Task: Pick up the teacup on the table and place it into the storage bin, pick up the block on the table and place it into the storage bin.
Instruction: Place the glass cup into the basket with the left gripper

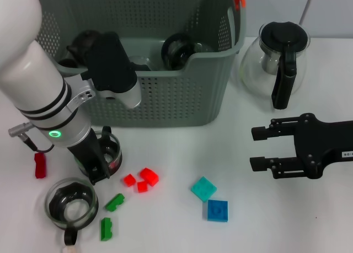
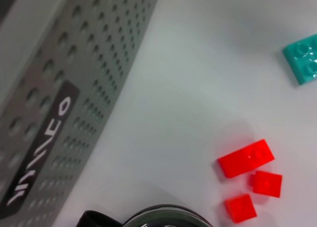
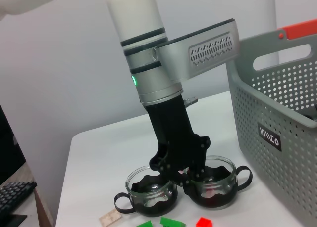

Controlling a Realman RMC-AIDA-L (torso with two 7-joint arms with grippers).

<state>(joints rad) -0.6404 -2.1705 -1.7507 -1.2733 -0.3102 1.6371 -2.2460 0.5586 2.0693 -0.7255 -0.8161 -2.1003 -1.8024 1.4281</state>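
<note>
Left gripper (image 1: pixel 98 166): lowered onto the rim of a clear glass teacup with a black handle (image 1: pixel 110 151), just at 6 o'clock of the grey perforated plastic storage bin (image 1: pixel 182 93); fingers (image 3: pixel 194 173) are seen closed on the rim.
Second glass teacup (image 1: pixel 70 204): standing at 7 o'clock of the gripped one, close beside it.
Red blocks (image 1: pixel 142 179): three are clustered at 3 o'clock of the left gripper; a small red block (image 1: pixel 39 166) lies at 9 o'clock.
Green blocks (image 1: pixel 110 214): two are found at 6 o'clock.
Teal block (image 1: pixel 203 188) and blue block (image 1: pixel 217 210): placed at centre.
Right gripper (image 1: pixel 258 148): held over the table at 3 o'clock, fingers apart, nothing between them.
Glass pot with a black handle (image 1: pixel 278 57): at 3 o'clock of the bin.
</note>
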